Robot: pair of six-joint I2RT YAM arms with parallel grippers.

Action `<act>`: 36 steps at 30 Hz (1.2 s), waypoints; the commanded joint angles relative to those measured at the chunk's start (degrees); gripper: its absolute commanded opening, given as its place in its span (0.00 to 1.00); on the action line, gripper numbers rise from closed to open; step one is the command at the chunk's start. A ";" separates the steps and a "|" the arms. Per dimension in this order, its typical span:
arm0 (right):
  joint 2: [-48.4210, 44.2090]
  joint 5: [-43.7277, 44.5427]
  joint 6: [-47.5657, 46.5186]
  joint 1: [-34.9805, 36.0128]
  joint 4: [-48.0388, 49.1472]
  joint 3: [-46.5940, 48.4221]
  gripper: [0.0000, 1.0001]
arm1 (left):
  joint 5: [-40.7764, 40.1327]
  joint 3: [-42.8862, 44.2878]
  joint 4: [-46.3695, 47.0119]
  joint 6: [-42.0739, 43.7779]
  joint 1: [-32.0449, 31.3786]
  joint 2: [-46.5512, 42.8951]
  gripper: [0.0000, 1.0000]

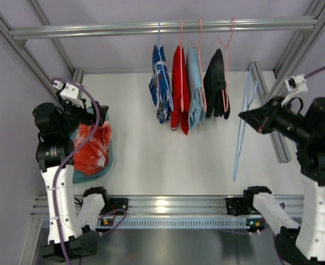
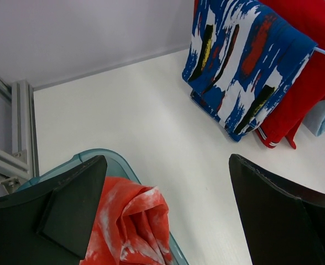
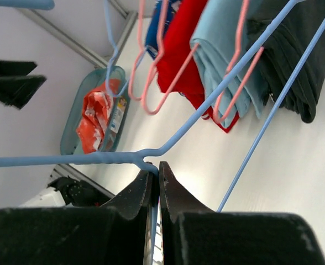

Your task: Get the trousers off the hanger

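Observation:
The orange-red mottled trousers (image 1: 93,146) lie crumpled in a teal bin (image 1: 108,165) at the left, off any hanger. My left gripper (image 1: 94,114) hovers well above them, open wide; in the left wrist view the trousers (image 2: 129,226) show beside its left finger, and nothing sits between the fingers of the gripper (image 2: 165,165). My right gripper (image 1: 243,116) is shut on the bare light-blue hanger (image 1: 241,138), held up at the right. In the right wrist view the gripper (image 3: 158,168) pinches the hanger (image 3: 68,159) at the bend below its hook. The trousers (image 3: 93,113) lie far off.
A metal rail (image 1: 96,30) across the back carries a blue-and-white garment (image 1: 161,83), a red one (image 1: 179,88), a light-blue one (image 1: 195,94) and a black one (image 1: 216,85), mostly on pink hangers. Aluminium frame posts stand at both sides.

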 commanded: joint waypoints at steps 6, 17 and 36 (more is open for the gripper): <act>21.69 -5.25 -1.90 -7.47 -7.15 15.38 0.00 | 1.89 1.85 1.22 -2.50 0.10 -3.41 0.98; 38.23 -0.01 0.04 -11.25 -3.46 34.27 0.00 | 2.51 0.18 1.05 -3.99 0.01 -4.64 0.98; 51.50 5.54 3.29 -11.25 2.78 47.83 0.00 | 1.98 -1.49 1.05 -5.05 0.01 -5.87 0.98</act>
